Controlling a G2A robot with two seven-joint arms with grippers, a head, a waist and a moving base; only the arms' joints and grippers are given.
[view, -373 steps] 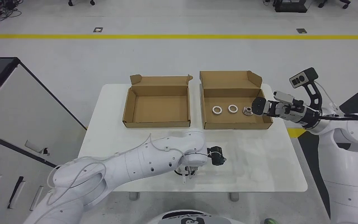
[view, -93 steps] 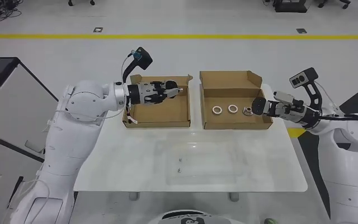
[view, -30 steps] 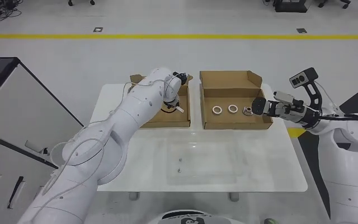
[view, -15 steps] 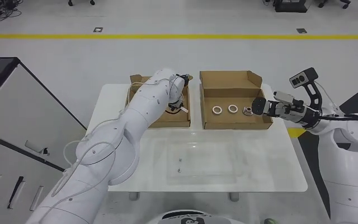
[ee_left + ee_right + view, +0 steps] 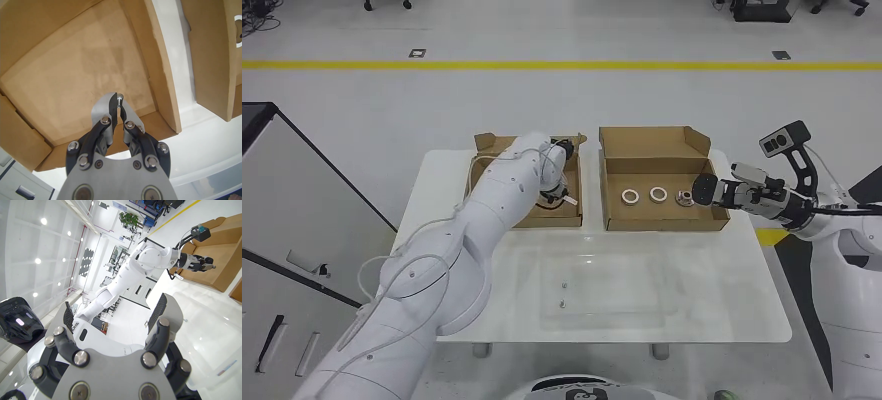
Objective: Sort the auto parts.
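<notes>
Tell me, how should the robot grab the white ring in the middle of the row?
Probably by its outer rim, straight down from above. The white ring lies flat on the floor of the cardboard box, between another ring and a darker part, so the jaws should close across the row.

Our left claw (image 5: 117,97) hangs over the left box (image 5: 56,56), a screw (image 5: 119,103) between its tips. Right of it stands the right box (image 5: 657,165), three round parts (image 5: 656,194) in a row inside, our right claw (image 5: 704,189) at the row's far end. Behind the left claw, nearer us, a tray (image 5: 607,290) lies on the table (image 5: 722,290).
</notes>
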